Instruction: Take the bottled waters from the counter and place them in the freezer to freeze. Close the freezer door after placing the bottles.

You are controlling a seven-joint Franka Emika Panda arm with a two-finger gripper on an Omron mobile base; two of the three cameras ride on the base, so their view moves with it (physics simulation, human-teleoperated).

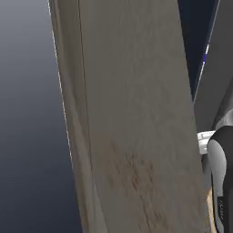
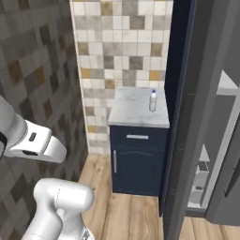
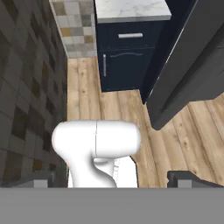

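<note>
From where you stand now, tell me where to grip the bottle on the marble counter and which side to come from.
Grip the bottle around its clear body, below the blue cap, with the jaws level. It stands upright near the counter's right edge, close beside the dark panel, so come from the open front or front-left. The gripper is open and well short of it.

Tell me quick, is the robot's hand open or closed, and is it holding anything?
Gripper: open, its fingers spread wide apart, holding nothing.
</note>
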